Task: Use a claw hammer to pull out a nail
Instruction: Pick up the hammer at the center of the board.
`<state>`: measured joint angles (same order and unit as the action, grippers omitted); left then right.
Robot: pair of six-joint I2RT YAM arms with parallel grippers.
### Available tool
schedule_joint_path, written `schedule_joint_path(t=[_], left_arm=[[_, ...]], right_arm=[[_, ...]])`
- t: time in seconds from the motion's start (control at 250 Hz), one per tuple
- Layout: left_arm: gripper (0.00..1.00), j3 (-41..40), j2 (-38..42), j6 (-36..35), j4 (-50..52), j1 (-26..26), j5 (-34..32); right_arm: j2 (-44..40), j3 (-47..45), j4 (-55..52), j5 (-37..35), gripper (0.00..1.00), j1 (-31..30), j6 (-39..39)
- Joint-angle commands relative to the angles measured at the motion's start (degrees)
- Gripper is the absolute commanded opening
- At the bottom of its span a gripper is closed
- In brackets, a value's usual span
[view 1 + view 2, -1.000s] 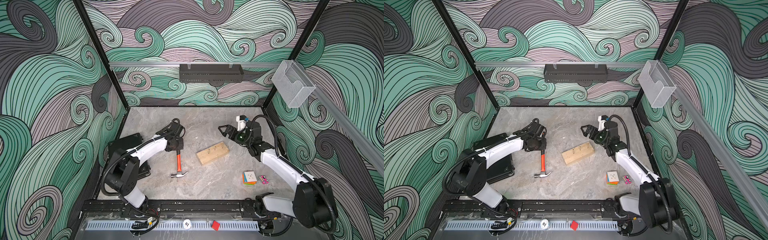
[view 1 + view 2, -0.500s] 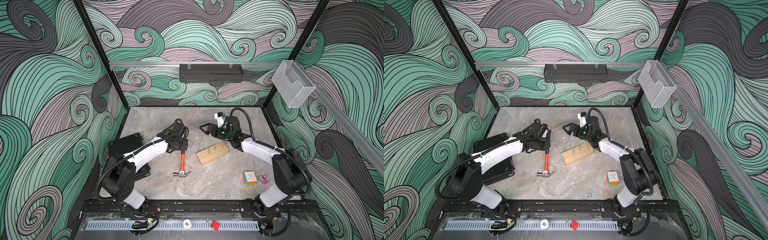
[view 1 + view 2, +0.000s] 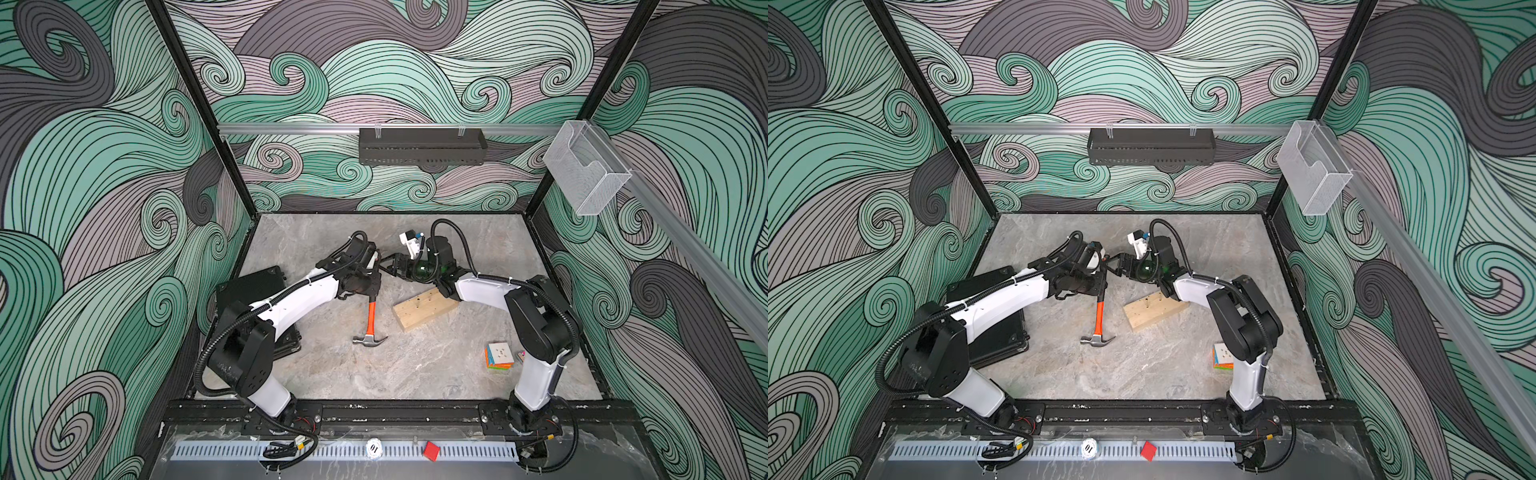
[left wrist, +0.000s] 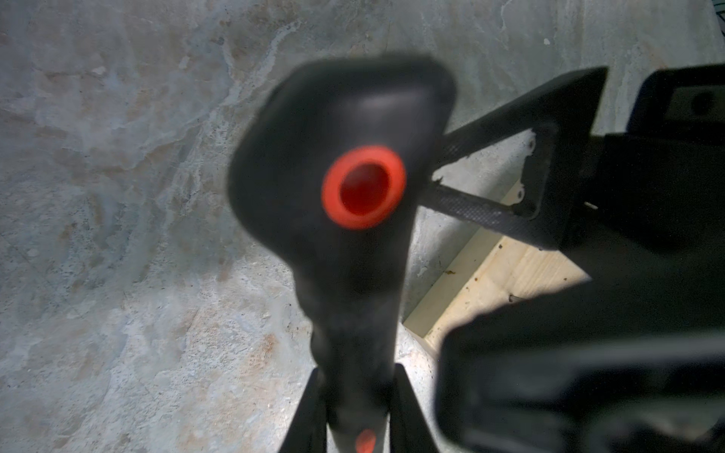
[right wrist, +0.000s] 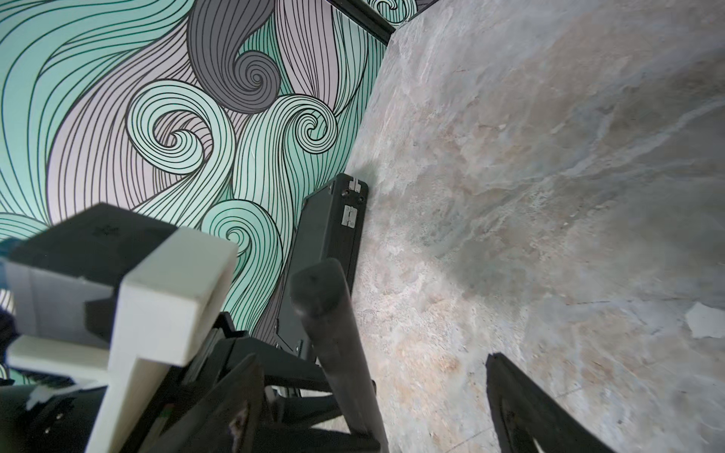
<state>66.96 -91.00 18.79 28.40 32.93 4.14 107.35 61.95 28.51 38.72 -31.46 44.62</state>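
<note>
— What hems in the working space?

— The grey marbled tabletop [image 3: 415,374] ends at patterned walls on three sides and a black rail on the near side. A flat black hard case [image 3: 249,286] lies well to the left of the pale rectangular wooden block [image 3: 419,309], along the wall edge.

— And around the block itself?

— Beyond it, toward the back wall, the top is bare. Between it and the rail there is another wide bare stretch.

— Where is the hammer?

— The claw hammer [image 3: 371,318], with its grey steel head, orange-red shaft and black rubbery handle, is just left of the block and apart from it. Its long axis slopes gently, with the head low by the tabletop on the rail side and the handle end up. I cannot tell whether the head touches the top. The curved claw turns toward the block's side.

— The grippers?

— The left gripper [image 4: 357,388] is clamped on the black handle, a little below its butt. The right gripper [image 3: 388,268] hangs off the block's far left corner with its jaws apart, straddling the handle's end. One finger [image 5: 518,404] stands clear of the handle.

— Anything smaller?

— A multicoloured puzzle cube [image 3: 500,355] sits to the block's right, nearer the rail.
</note>
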Motion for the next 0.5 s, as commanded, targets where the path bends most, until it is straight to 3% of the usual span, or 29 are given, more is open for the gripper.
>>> schedule_joint_path(t=[0.0, 0.495], left_arm=[[0.00, 2.74, -0.49, -0.43, 0.86, 0.43, 2.62], [0.00, 5.02, -0.50, -1.17, 2.67, 0.56, 3.06]], right_arm=[[1.60, 1.65, 1.06, 0.93, 0.82, -0.42, -0.05], [5.04, 4.69, -1.09, -1.92, 0.42, -2.51, -0.85]])
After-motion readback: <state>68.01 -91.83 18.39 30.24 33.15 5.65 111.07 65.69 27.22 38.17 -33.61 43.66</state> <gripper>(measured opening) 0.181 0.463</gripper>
